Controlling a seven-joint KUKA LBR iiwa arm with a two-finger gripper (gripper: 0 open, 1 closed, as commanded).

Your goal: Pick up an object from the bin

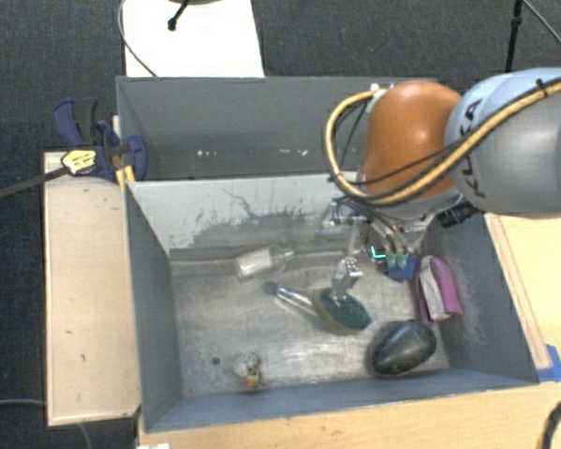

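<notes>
My gripper (345,275) hangs low in the bin's right half, just above a dark green round brush head (345,312) whose clear handle (288,296) points up and left. Whether it touches the brush I cannot tell. A black oval object (402,348) lies to the lower right of the brush, near the front wall. A purple and pink oblong object (437,289) leans on the right wall, with a small blue piece (401,265) just above it, right of the gripper.
A clear small bottle (262,261) lies on its side toward the back middle. A little speckled ball (248,368) rests by the front wall at the left. The arm with its orange cover overhangs the back right corner.
</notes>
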